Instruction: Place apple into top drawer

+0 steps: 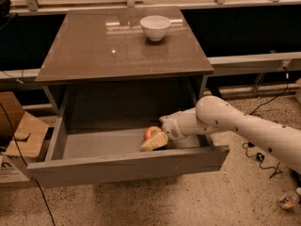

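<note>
The top drawer [127,166] is pulled out under the brown tabletop, its flat grey front panel facing me. The red-orange apple [151,132] is inside the drawer, right of centre, low near the drawer floor. My white arm reaches in from the right over the drawer's right side. My gripper [154,138] is around the apple, with a yellowish finger [153,143] showing just under and in front of it. The other finger is open, showing above and to the right of the apple.
A white bowl [155,27] stands at the back of the brown tabletop [94,51]. Cardboard boxes [21,133] lie on the floor to the left of the drawer. Cables [256,154] run across the floor at the right.
</note>
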